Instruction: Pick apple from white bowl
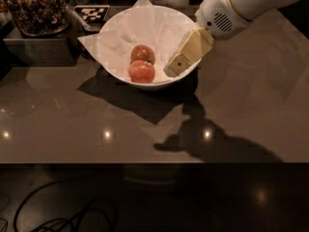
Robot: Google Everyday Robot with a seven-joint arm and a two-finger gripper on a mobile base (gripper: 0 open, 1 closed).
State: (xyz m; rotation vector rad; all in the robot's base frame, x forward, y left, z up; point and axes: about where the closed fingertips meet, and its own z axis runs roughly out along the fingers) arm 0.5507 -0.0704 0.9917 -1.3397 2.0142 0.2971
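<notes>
The white bowl [111, 57] stands at the back of the brown table, lined with crinkled white paper whose corners stick out. Two reddish apples lie in it: one [143, 53] farther back, one [142, 73] nearer the front wall, touching each other. My gripper [174, 69] hangs from the white arm [231, 6] that comes in from the top right. It points down and left over the bowl's right rim, its tip inside the bowl a little to the right of the front apple. It holds nothing that I can see.
A clear jar of brown nuggets [34, 8] stands at the back left. A black-and-white marker tag [94, 12] lies to the left of the bowl's back part. The table's front edge [145, 162] runs across the view, with cables [63, 216] on the floor below.
</notes>
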